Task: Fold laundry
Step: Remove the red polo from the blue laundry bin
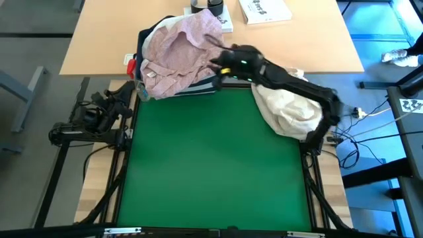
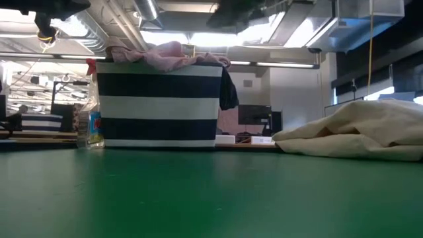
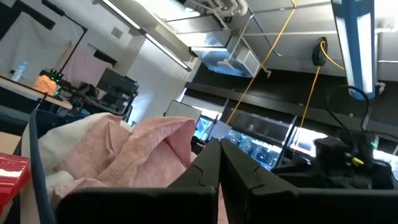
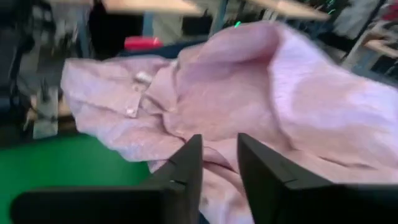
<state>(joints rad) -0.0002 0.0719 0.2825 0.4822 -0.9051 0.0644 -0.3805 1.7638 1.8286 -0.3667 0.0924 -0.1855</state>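
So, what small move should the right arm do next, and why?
Probably lower the right end effector a little onto the soft pale pink top and close. Its fingers stand parted just above the fabric, gripping nothing, and the top still lies heaped on the navy white-striped fabric bin, not on the green mat.

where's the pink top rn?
High view: the pale pink top is heaped on the striped navy bin at the green mat's far-left edge, with the right hand just over it.
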